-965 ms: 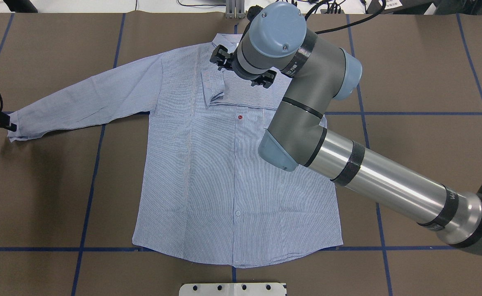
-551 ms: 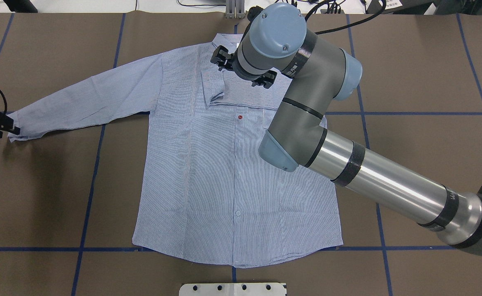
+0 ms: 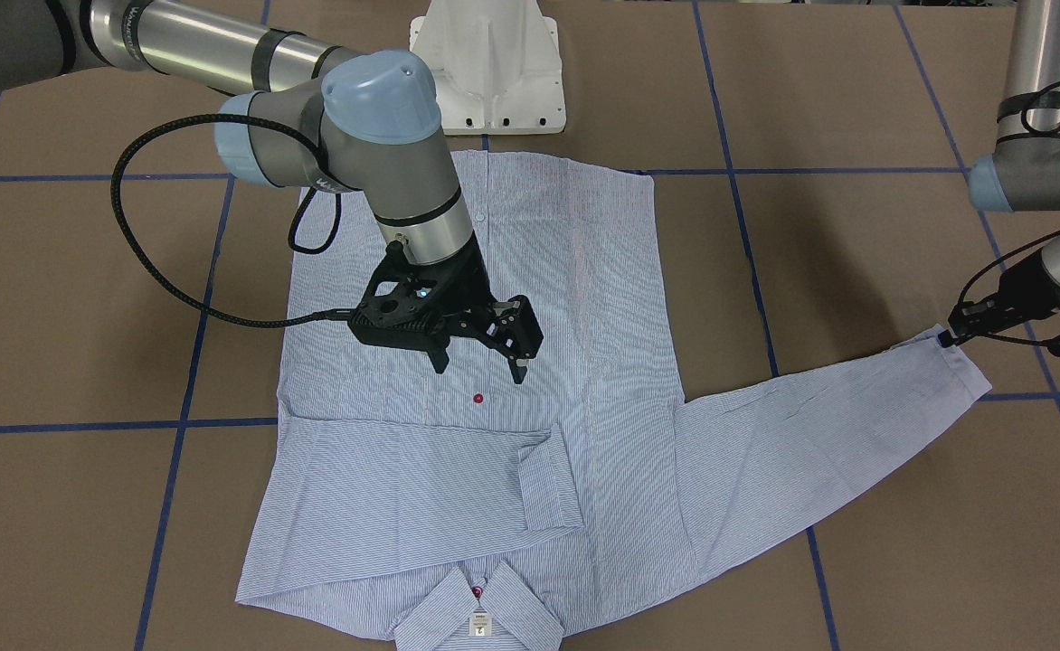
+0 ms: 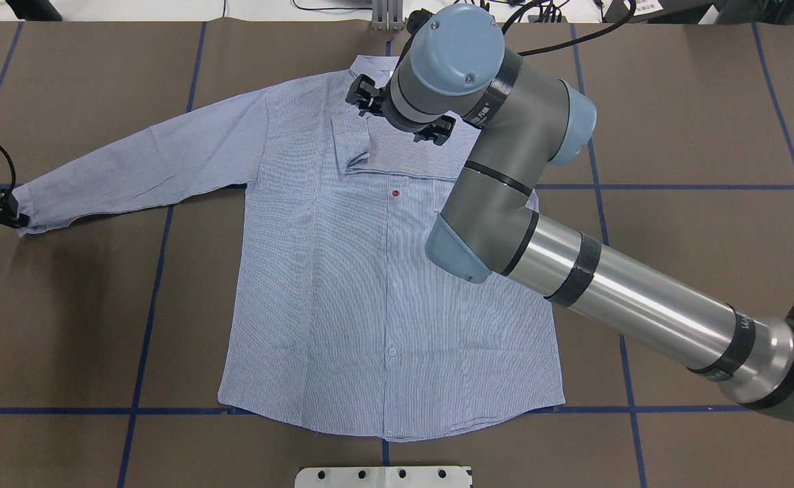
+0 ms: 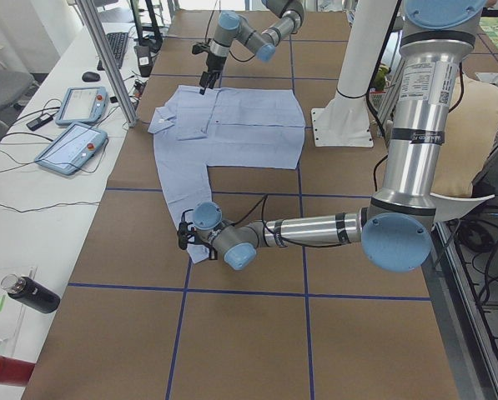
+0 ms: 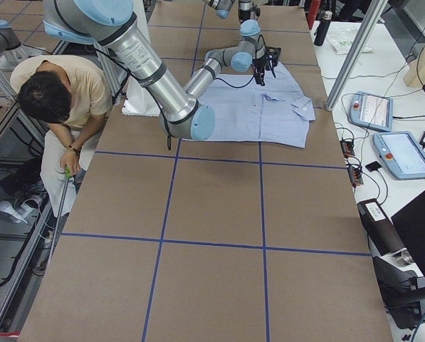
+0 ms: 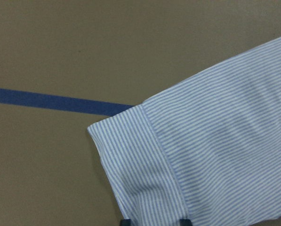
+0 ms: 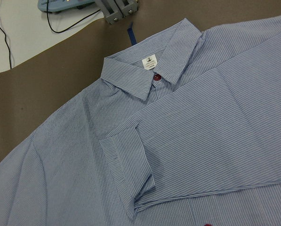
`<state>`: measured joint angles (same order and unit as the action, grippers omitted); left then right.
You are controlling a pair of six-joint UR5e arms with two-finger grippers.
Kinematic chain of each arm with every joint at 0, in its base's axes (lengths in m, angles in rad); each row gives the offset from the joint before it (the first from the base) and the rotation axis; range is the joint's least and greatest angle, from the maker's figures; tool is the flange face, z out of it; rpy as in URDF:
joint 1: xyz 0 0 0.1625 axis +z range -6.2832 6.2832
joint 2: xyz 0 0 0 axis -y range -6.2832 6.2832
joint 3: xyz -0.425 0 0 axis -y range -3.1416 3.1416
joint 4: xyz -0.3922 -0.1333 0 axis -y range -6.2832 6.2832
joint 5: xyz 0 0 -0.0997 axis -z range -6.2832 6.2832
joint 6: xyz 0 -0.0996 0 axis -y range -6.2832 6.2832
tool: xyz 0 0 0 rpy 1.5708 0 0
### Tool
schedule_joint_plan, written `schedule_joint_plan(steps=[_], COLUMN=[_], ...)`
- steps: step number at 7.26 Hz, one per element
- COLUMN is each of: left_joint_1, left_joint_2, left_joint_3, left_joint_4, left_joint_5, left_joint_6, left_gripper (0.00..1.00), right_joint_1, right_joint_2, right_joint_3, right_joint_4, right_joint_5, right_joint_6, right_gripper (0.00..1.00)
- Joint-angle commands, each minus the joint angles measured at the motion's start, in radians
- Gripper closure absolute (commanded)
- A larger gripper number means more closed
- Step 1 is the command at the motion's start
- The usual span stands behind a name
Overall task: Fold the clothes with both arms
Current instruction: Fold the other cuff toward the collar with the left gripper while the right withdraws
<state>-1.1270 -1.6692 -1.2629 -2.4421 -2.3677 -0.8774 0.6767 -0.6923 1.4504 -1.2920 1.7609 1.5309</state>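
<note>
Striped shirt flat on brown table

shirt: thin woven cloth, matt, softly creased
red button: glossy
table cover: smooth brown paper, matt
grid lines: dull blue tape
right arm tube: polished metal, shiny
joint cap: pale blue plastic, satin
right gripper: black, matt

From overhead, the bulky silver-grey right arm blocks most of the collar and one shoulder of the light blue pinstriped long-sleeved shirt; the frame's left edge crops the black left gripper at the cuff.
</note>
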Motion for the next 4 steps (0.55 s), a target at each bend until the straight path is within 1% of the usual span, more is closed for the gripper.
schedule_joint_plan(steps=[1,2,3,4], left_joint_1=[-0.002,-0.007,-0.010,-0.010], left_joint_2=[0.003,-0.016,-0.091,-0.204], left_joint_3=[-0.079,-0.126,-0.165,-0.171], left_joint_4=[0.020,0.079,0.160,0.248], left_joint_5=[-0.055,-0.133,-0.134,-0.133], left_joint_6=[-0.003,-0.008,-0.009,-0.047], left_gripper=[1.00,1.00,1.00,1.00], right_joint_1=[0.003,0.004,0.017,0.024], right_joint_2=[-0.012,-0.063,-0.114,-0.136], right_joint_3=[0.011,0.071,0.127,0.140], right_joint_4=[-0.001,-0.001,0.000,0.000], right_joint_5=[0.002,0.005,0.011,0.012], right_joint_6=[0.000,0.000,-0.001,-0.005], right_gripper=[0.00,0.00,0.00,0.00])
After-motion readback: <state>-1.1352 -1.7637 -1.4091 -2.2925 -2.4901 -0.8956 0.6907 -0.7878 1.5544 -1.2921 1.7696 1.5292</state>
